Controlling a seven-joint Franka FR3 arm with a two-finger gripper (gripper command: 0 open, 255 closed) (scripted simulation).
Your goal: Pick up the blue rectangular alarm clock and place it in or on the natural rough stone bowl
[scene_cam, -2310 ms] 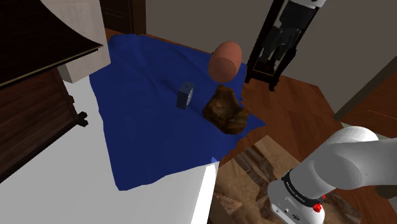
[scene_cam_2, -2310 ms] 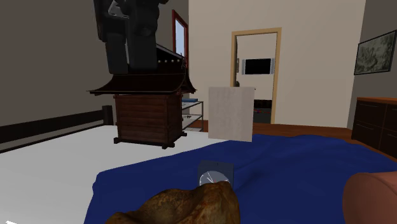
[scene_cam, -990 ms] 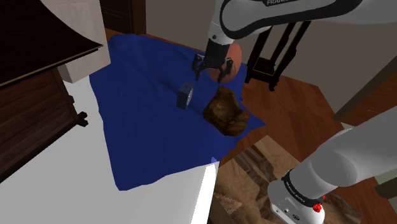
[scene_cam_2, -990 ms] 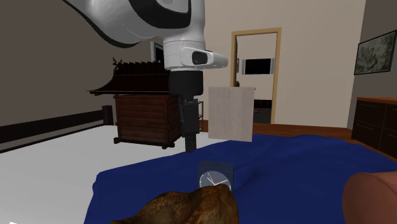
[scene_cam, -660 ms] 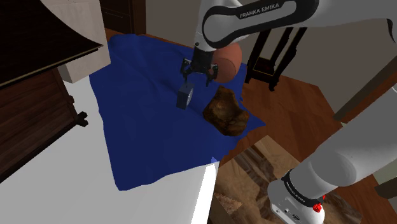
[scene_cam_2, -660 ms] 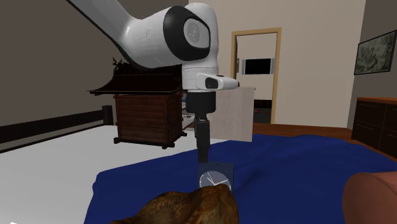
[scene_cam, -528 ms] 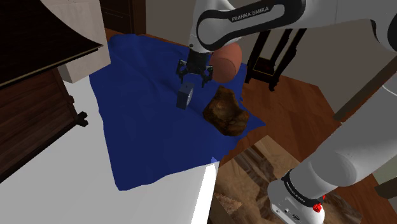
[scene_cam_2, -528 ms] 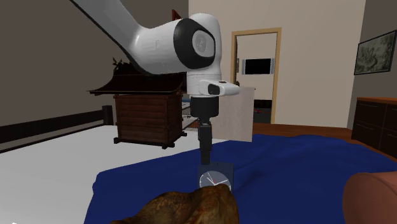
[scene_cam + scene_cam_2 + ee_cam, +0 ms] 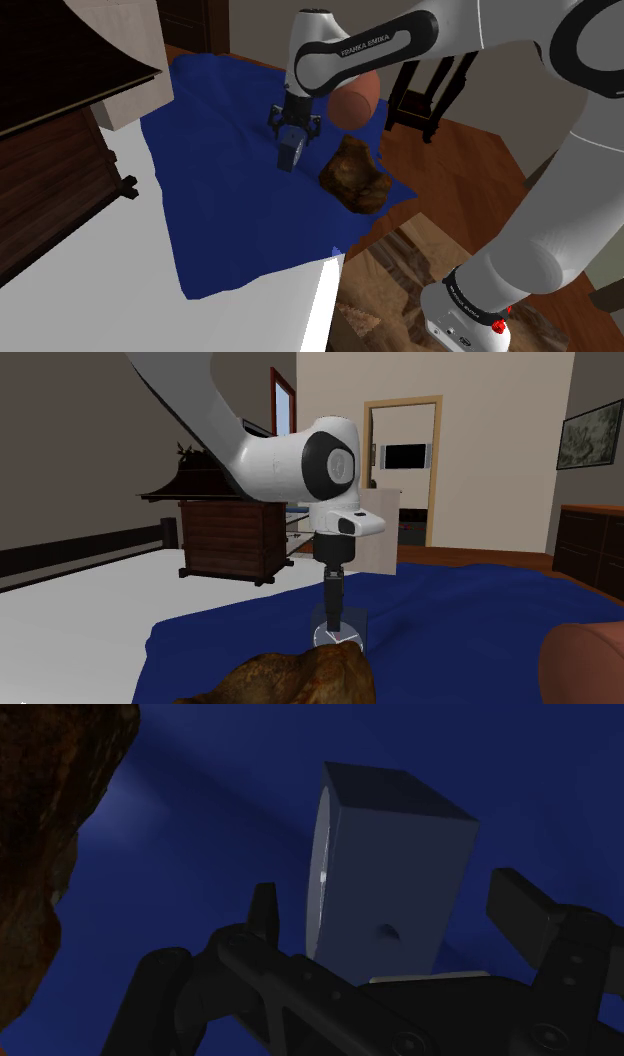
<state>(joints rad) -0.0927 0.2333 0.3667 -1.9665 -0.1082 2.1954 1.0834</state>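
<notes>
A room in a home. Beyond the hand (image 9: 333, 622), a wood-framed doorway (image 9: 418, 487) opens onto another room with a wall-mounted screen (image 9: 404, 456). A framed picture (image 9: 590, 434) hangs on the beige wall. A dark wooden pagoda-roofed cabinet (image 9: 232, 537) stands to one side of the hand. Wood flooring (image 9: 450, 170) lies below.

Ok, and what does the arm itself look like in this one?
Glossy white rounded arm with dark joint caps, black lettering on one link, and a small red mark near its base. The end effector is all black, with two blocky fingers.
</notes>
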